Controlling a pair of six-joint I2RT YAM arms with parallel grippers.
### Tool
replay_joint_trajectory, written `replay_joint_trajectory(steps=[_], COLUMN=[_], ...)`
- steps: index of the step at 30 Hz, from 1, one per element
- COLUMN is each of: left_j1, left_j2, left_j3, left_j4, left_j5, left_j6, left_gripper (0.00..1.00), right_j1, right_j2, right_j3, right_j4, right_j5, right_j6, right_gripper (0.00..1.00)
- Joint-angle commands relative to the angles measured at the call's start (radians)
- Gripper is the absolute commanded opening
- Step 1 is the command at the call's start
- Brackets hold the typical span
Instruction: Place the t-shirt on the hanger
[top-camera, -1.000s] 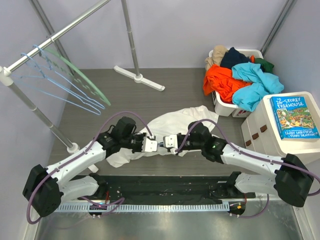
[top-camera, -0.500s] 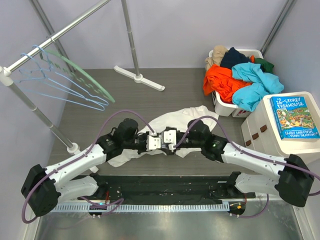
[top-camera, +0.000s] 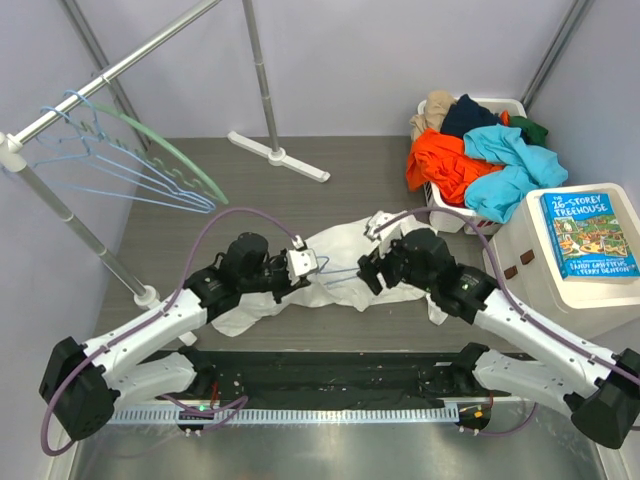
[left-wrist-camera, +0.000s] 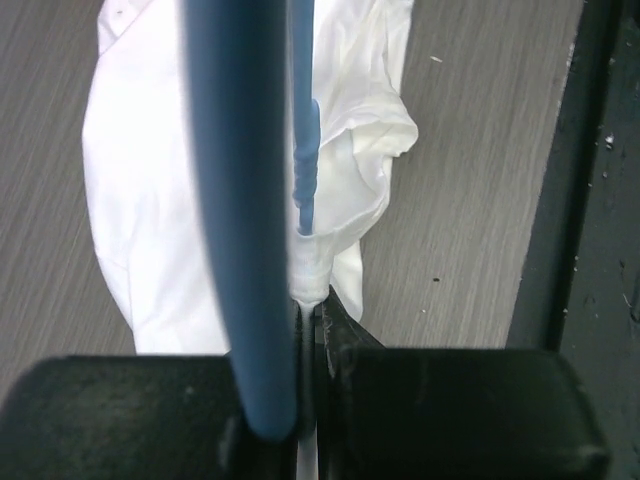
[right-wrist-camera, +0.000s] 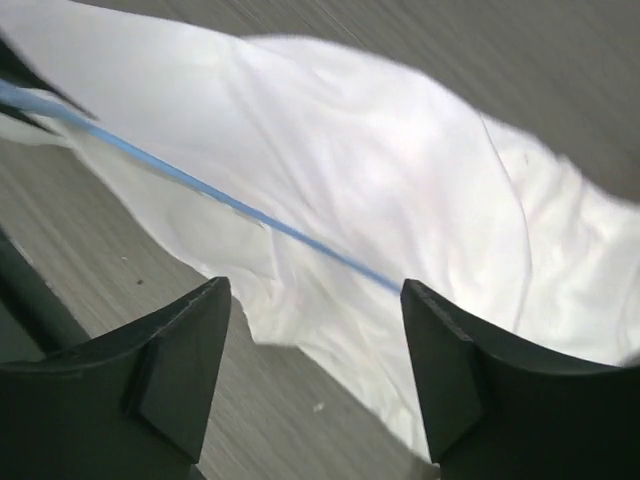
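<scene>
The white t-shirt (top-camera: 345, 245) lies crumpled on the grey table between my two arms. A light-blue wire hanger (top-camera: 340, 273) sticks out of my left gripper (top-camera: 304, 266) toward the right, over the shirt. In the left wrist view the gripper (left-wrist-camera: 312, 305) is shut, the hanger (left-wrist-camera: 305, 150) runs from its fingers into a fold of the t-shirt (left-wrist-camera: 150, 200), and a bit of white cloth sits in the jaw line. My right gripper (top-camera: 368, 272) hovers open just right of the wire. In its own view the right gripper (right-wrist-camera: 312, 300) holds nothing, above the t-shirt (right-wrist-camera: 400, 180) and hanger (right-wrist-camera: 200, 188).
A clothes rail at the far left carries several blue hangers (top-camera: 120, 175) and a pale-green one (top-camera: 180, 160). A white basket (top-camera: 445, 215) heaped with orange and turquoise garments stands at the right. Beside it is a white drawer unit (top-camera: 520, 260) with a book (top-camera: 588, 232). A stand foot (top-camera: 280, 158) lies behind.
My right gripper opened and drew back to the right, away from the left one. The left gripper closed and now holds the hanger alone. The hangers on the rail swung slightly.
</scene>
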Motion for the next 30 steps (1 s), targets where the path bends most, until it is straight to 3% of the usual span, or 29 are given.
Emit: replay_joint_trajectory(steps=[1,4,5,7,8,12,19,30], left_j1=[0.017,0.024,0.024,0.026,0.027,0.034,0.035,0.044], left_j2=[0.028,0.059,0.068,0.077,0.083,0.088,0.09,0.073], left_j3=[0.076,0.1,0.103,0.11,0.111,0.116,0.108,0.142], left_j4=[0.061,0.06,0.063,0.066,0.066,0.073,0.098,0.083], left_j5=[-0.093,-0.107,-0.113,-0.121,-0.125,-0.133,-0.13,-0.122], left_j6=[-0.12,-0.154,-0.171,-0.183,-0.195,-0.227,-0.275,-0.306], left_gripper=[0.0,0.0,0.0,0.0,0.0,0.0,0.0,0.0], right_j1=[-0.127,-0.14,-0.137,-0.128,-0.117,-0.062,0.024,0.067], right_j2=[0.024,0.052,0.055,0.076,0.079,0.127,0.217,0.398], right_j3=[0.061,0.03,0.003,-0.019,-0.042,-0.097,-0.153,-0.079], right_j4=[-0.167,-0.142,-0.097,-0.034,-0.01,0.099,0.268,0.274], right_j5=[0.095,0.055,0.049,0.041,0.003,-0.032,0.102,0.276], right_j6=[0.234,0.314,0.332,0.345,0.342,0.28,0.2,0.219], right_gripper=[0.69,0.52,0.51,0.53,0.58,0.59,0.61,0.57])
